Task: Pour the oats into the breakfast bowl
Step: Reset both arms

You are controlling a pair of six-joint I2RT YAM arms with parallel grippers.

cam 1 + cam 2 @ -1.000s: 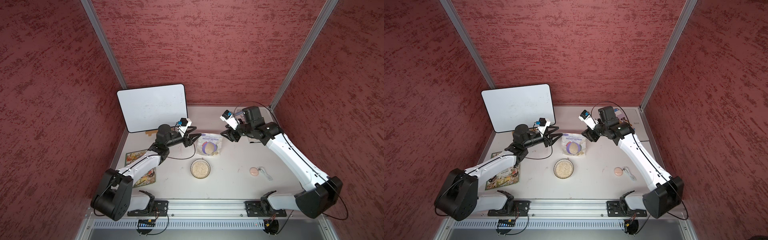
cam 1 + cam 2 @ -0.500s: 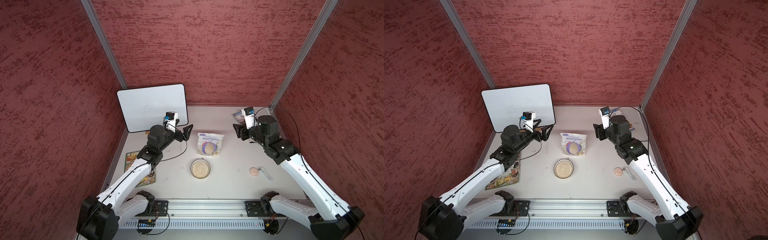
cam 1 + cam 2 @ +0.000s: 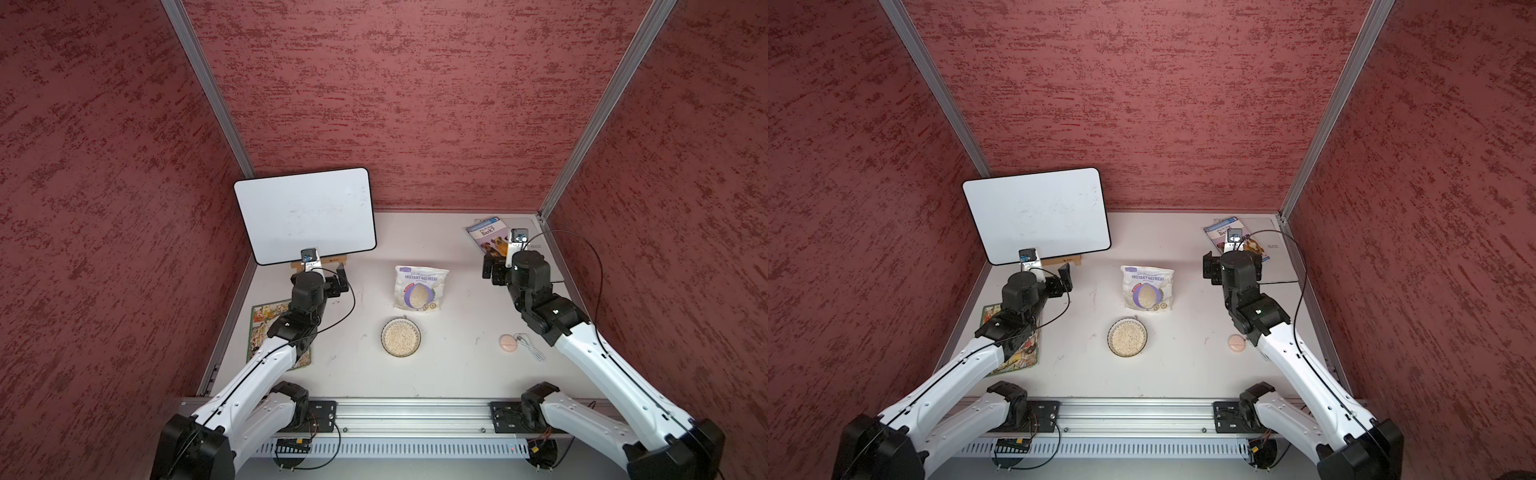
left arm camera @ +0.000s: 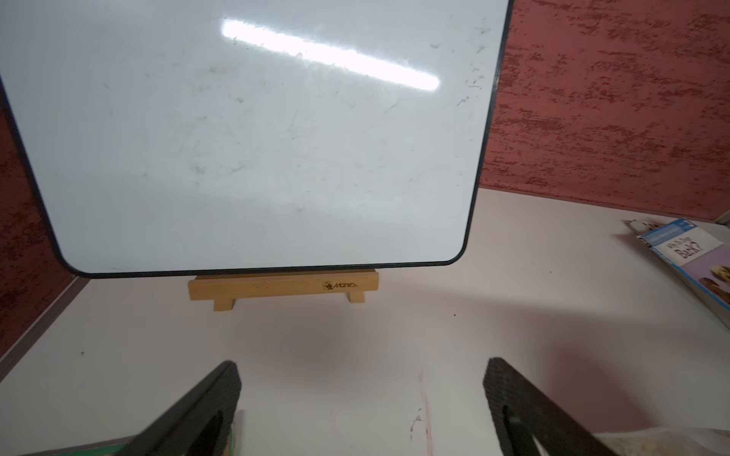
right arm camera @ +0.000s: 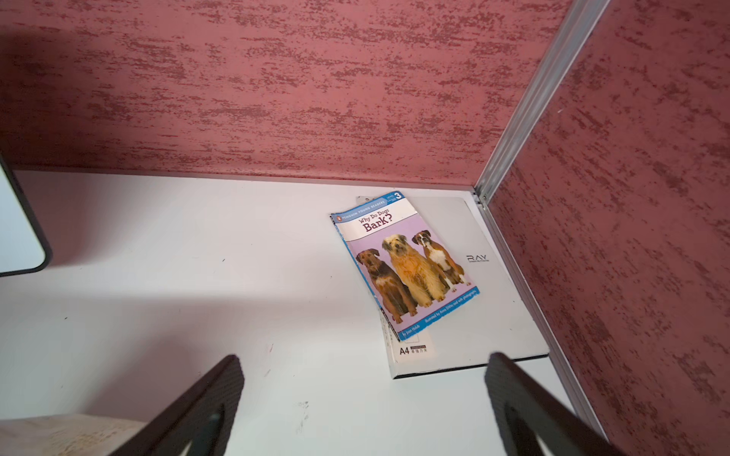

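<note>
The oats (image 3: 401, 338) lie heaped in the breakfast bowl (image 3: 382, 337), which sits near the middle of the surface (image 3: 457, 374), so by my reckoning the pour looks finished. Just beyond the bowl, on its far side, is the white pouch (image 3: 419, 287), printed "INSTANT OATMEAL" above its oval window; whether it stands or leans I cannot tell. Nothing holds it. The left pincer (image 4: 361, 369) is released, jaws wide and empty, facing a whiteboard (image 4: 253, 138) propped on a wooden stand (image 4: 282, 285) whose stamped brand is too small to read with certainty. The right pincer (image 5: 363, 361) is likewise released and empty, pointed at the far right corner, where a Penguin Young Readers book (image 5: 403, 264), "Why Do Dogs Bark?", lies on a grey folder (image 5: 497, 316) marked "RAY" and "A4". Both pincers hang well apart from pouch and bowl, likely to leave the middle clear.
</note>
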